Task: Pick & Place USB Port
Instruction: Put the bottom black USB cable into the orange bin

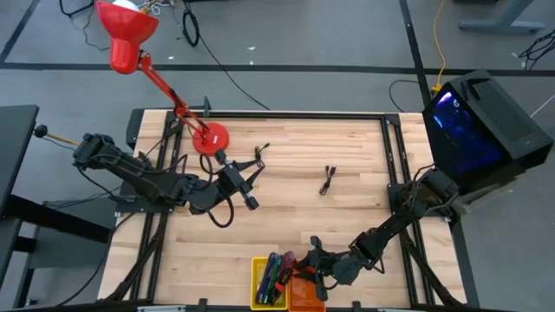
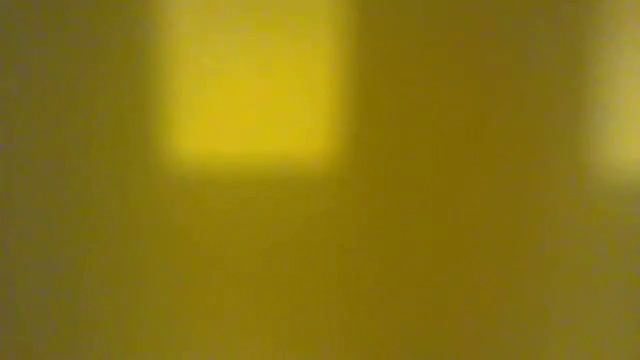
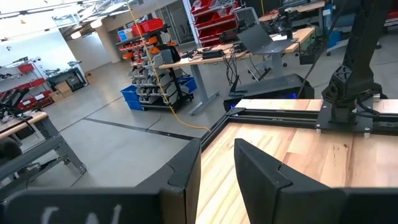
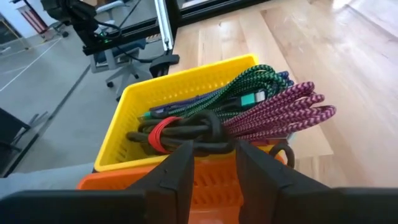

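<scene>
The wooden table (image 1: 347,156) spreads under me, a red desk lamp (image 1: 139,52) at its far left corner and a dark computer case (image 1: 481,121) glowing blue off its right edge. My left arm hangs over the left half, its left claw (image 1: 247,186) raised off the wood and level, fingers a narrow gap apart with nothing between them.

My right arm reaches along the near edge to the yellow bin (image 4: 186,93), which stands touching an orange bin (image 4: 211,186). My right claw (image 4: 211,162) sits right at the yellow bin's rim, fingers slightly parted — around the black cable (image 4: 193,130) or just above it, I cannot tell. That cable is coiled with a red tie and lies on green and maroon braided cables that spill over the rim.

One more small black cable (image 1: 328,180) lies alone mid-table, its long axis running near-to-far. It lies between my two claws, away from the bins — the left looks a little nearer, I judge.
</scene>
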